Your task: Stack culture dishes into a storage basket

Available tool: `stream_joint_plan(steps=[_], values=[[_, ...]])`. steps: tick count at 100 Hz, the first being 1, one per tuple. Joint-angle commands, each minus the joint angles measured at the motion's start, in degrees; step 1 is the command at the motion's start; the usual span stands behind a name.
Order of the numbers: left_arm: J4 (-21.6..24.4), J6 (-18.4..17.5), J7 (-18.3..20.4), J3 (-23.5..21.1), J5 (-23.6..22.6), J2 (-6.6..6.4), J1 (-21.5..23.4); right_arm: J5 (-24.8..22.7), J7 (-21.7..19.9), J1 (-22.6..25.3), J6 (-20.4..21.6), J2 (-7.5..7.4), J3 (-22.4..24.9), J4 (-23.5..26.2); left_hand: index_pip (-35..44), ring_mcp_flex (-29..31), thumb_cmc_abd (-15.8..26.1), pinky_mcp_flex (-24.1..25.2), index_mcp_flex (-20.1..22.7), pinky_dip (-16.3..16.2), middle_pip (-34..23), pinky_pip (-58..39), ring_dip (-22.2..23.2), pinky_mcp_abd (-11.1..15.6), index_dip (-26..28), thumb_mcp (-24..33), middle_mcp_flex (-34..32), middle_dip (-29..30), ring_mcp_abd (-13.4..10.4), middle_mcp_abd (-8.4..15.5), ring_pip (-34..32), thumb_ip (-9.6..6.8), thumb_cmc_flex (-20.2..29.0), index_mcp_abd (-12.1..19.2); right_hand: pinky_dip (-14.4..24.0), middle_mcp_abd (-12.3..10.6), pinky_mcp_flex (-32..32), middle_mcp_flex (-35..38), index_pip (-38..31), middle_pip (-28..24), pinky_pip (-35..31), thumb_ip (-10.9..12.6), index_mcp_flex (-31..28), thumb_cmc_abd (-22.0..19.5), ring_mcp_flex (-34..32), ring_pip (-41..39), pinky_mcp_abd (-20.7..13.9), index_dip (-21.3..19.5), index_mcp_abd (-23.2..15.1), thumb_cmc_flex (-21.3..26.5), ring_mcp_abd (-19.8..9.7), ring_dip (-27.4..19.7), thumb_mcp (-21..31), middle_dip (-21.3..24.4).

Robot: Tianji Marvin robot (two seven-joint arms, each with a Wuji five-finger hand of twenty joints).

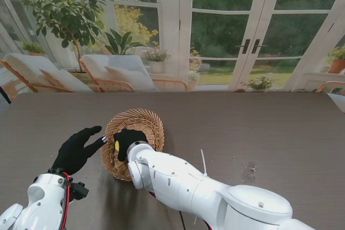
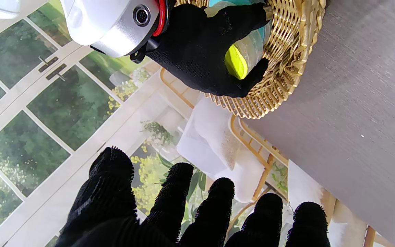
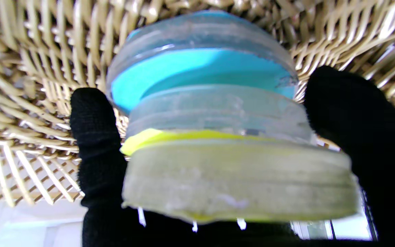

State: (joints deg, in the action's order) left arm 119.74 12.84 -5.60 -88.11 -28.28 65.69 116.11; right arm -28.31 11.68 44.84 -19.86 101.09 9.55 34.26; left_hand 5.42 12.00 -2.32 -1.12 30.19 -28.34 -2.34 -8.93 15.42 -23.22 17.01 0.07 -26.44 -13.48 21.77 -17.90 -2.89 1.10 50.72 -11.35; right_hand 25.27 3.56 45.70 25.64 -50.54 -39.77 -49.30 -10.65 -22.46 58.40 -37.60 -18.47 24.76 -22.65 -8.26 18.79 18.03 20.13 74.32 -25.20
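A woven wicker basket [image 1: 141, 119] stands on the dark table, left of centre. My right hand [image 1: 127, 141] reaches into it in a black glove, shut on a clear culture dish with a yellow filling [image 3: 231, 178]. That yellow dish [image 2: 236, 61] rests against a second clear dish with a blue filling [image 3: 197, 68] deeper in the basket [image 3: 29, 61]. My right hand's fingers [image 3: 94, 137] wrap both sides of the yellow dish. My left hand [image 1: 75, 150] hovers open just left of the basket [image 2: 279, 68], its fingers [image 2: 183, 192] spread and holding nothing.
The dark wood-grain table [image 1: 259, 133] stretches far to the right. A small white cable tie end sticks up from my right arm, and a faint clear smudge [image 1: 249, 173] lies on the table just beyond the arm. Chairs and plants stand beyond the far edge.
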Motion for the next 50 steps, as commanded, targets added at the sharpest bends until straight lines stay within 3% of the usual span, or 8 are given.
stream_joint_plan(steps=[1, 50], values=[[0.6, 0.5, 1.0, 0.0, 0.2, 0.03, 0.3, -0.2, -0.9, 0.3, 0.0, -0.16, -0.2, 0.3, -0.2, -1.5, 1.7, 1.0, -0.1, 0.2, 0.1, 1.7, -0.4, 1.4, 0.1, -1.0, 0.9, 0.3, -1.1, 0.1, 0.8, -0.66, -0.4, 0.4, 1.1, 1.2, -25.6, -1.8, 0.1, 1.3, 1.2, 2.6, 1.2, -2.2, 1.2, 1.0, 1.3, 0.5, 0.7, -1.0, -1.7, -0.7, 1.3, 1.1], [0.4, 0.4, 1.9, -0.2, 0.4, -0.14, 0.1, -0.2, -1.1, 0.4, -0.3, -0.71, 0.0, 1.2, -0.3, -1.6, 1.7, 1.0, -0.4, 0.2, 0.2, 1.7, -0.4, 1.4, 0.1, -1.1, 0.9, 0.3, -1.1, 0.3, 0.8, -0.65, -0.5, 0.7, -0.7, 1.0, -27.9, -2.0, 2.0, 4.4, 6.0, 2.5, 3.2, -5.1, 3.1, 6.5, 2.8, 1.3, 0.0, -3.4, -0.5, -4.0, -1.9, 4.3]])
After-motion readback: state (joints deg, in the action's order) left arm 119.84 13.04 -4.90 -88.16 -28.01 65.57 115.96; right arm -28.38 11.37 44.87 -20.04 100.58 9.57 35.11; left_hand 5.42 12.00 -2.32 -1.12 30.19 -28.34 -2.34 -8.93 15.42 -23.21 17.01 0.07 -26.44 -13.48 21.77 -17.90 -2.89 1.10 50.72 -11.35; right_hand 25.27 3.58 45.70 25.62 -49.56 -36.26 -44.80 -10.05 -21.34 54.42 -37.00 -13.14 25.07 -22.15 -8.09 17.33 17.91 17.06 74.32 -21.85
